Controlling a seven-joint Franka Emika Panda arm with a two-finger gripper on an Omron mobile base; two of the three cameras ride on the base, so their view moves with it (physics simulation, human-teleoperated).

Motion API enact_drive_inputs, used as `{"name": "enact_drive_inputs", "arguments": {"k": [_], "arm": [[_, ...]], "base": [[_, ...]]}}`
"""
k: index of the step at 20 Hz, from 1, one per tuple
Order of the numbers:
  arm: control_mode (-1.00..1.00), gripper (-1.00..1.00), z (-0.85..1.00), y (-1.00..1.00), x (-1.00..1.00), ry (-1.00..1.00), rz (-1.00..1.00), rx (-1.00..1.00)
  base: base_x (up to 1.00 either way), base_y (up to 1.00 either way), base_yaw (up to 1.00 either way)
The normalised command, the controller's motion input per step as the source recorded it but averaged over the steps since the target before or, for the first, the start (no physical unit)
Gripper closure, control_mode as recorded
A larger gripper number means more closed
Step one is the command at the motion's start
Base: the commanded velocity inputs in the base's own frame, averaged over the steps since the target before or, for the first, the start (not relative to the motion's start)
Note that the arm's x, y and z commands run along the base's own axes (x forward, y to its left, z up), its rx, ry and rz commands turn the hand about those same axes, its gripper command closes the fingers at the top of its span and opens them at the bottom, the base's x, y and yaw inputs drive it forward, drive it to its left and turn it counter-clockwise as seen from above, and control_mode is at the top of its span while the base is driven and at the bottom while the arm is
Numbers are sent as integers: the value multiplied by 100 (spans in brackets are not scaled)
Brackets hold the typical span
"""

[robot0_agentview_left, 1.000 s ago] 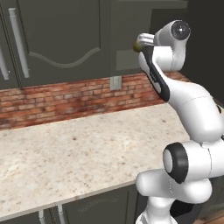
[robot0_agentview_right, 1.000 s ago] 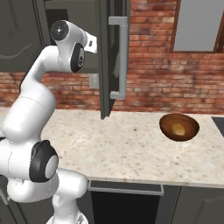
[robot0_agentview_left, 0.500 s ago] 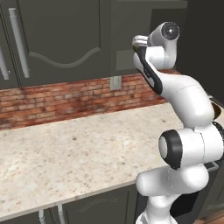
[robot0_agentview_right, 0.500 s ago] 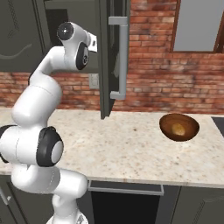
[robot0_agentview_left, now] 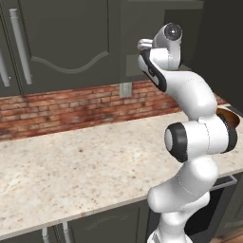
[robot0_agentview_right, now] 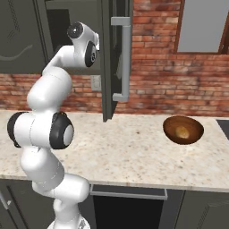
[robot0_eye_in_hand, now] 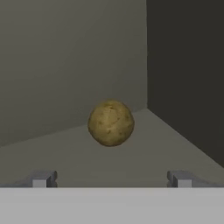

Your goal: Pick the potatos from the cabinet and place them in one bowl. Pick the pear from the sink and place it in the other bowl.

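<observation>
An olive-brown potato (robot0_eye_in_hand: pixel 110 123) lies on the grey shelf inside the cabinet (robot0_agentview_right: pixel 117 58), near its back corner. My gripper (robot0_eye_in_hand: pixel 111 178) is open and points straight at it, a short way back, with both fingertips (robot0_eye_in_hand: pixel 43 178) spread wider than the potato. In the left base view my hand (robot0_agentview_left: pixel 146 45) is raised to the dark cabinet opening. The one bowl (robot0_agentview_right: pixel 183 129), glossy dark brown, stands on the counter to the right with the golden-tan potato (robot0_agentview_right: pixel 182 131) inside. The pear and the other bowl are out of view.
The cabinet door with its silver bar handle (robot0_agentview_right: pixel 121 58) stands open over the speckled counter (robot0_agentview_right: pixel 134 152), close beside my arm. A brick wall (robot0_agentview_left: pixel 71 104) runs behind. A closed cabinet door (robot0_agentview_left: pixel 66 42) is to the left. A black corner of the sink (robot0_agentview_right: pixel 224 124) shows at far right.
My arm's upper links have swung toward the open cabinet and the hand has reached further in. The bowl and the potato in it have not moved.
</observation>
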Motion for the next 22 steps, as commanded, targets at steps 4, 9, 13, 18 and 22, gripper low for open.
{"name": "enact_drive_inputs", "arguments": {"k": [4, 9, 13, 18, 22], "arm": [[-100, -100, -4, 0, 62, 1, 0, 0], [-100, -100, -8, -3, 48, 0, 0, 0], [-100, -100, -6, -9, 16, 0, 0, 0], [-100, -100, -9, -8, 15, 0, 0, -1], [-100, -100, -23, -4, 17, 0, 0, -2]], "base": [[0, 0, 0], [0, 0, 0], [0, 0, 0], [0, 0, 0], [0, 0, 0]]}}
